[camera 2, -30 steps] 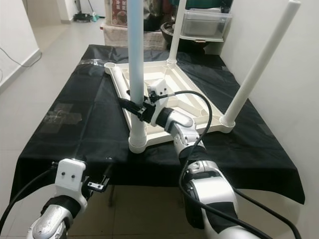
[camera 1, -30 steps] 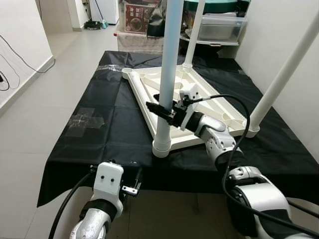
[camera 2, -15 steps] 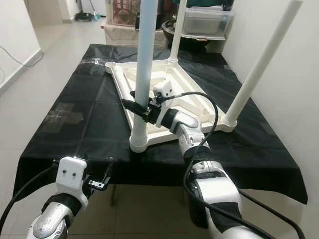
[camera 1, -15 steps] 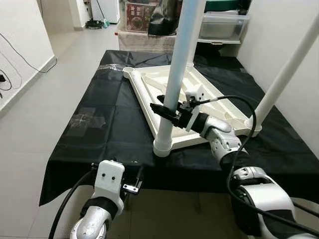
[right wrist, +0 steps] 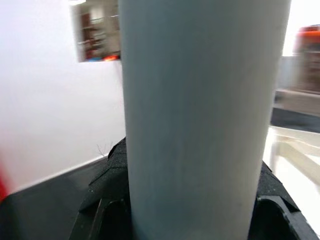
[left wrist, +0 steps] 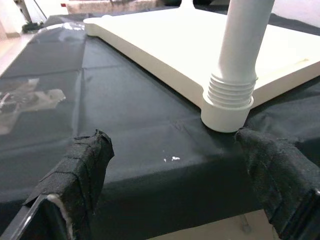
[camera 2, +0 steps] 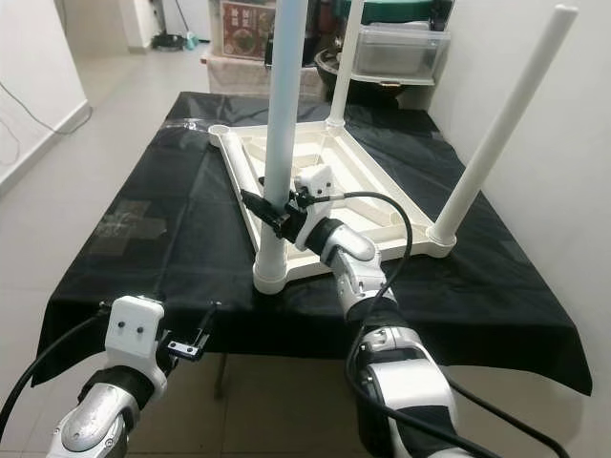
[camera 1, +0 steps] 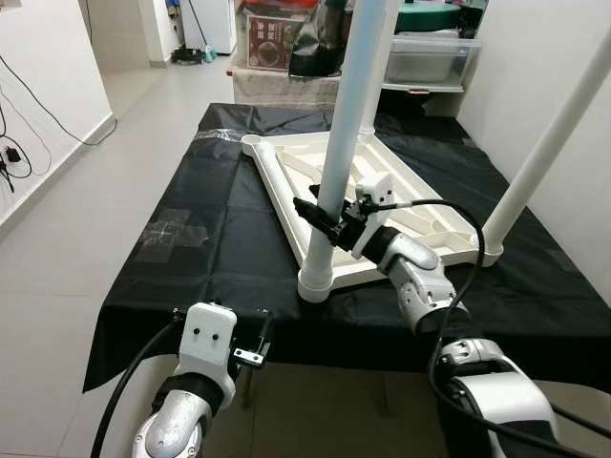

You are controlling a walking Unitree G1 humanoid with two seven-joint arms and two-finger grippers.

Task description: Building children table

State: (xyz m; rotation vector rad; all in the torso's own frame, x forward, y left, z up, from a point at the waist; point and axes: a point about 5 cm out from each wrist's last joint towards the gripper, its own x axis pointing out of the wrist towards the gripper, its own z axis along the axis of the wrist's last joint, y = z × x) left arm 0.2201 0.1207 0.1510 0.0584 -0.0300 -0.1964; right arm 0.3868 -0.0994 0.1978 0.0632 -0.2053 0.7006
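Right wrist view: right claw point(camera 1: 323, 216) clamps table leg point(camera 1: 346, 143), top cropped; left claw point(left wrist: 165, 195) open, empty.

The near table leg point(camera 1: 342, 143) runs out of the top of the frame, its upper end cut off. One finger of the right hand point(camera 1: 323, 214) is half hidden behind that leg. At the right edge, a second leg point(camera 1: 544, 153) is cropped too. In the right wrist view, the background is blurred.
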